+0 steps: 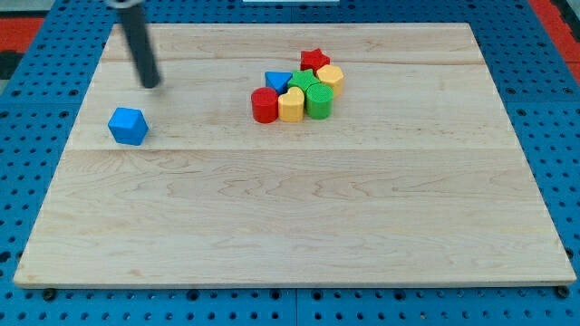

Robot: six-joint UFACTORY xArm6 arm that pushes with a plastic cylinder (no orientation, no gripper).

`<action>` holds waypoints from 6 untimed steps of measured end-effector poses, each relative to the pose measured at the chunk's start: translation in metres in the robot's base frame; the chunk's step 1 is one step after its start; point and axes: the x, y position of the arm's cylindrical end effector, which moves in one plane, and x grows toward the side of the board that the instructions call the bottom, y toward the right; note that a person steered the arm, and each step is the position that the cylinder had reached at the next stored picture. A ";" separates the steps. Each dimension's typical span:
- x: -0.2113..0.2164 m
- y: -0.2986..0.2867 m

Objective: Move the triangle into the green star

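Note:
The blue triangle (276, 81) lies in a cluster of blocks right of centre near the view's top. It touches the green star (303, 84) on its right. My tip (150, 84) is at the view's upper left, far left of the cluster. It stands just above and to the right of a blue cube (128, 125), apart from it. The rod leans up toward the view's top left.
The cluster also holds a red star (314, 61), a yellow block (331, 75), a green cylinder (319, 100), a yellow block (291, 104) and a red cylinder (265, 105). The wooden board (290, 217) sits on a blue pegboard.

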 end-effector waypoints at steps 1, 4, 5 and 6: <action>0.016 -0.059; 0.084 -0.060; 0.126 -0.056; 0.132 -0.025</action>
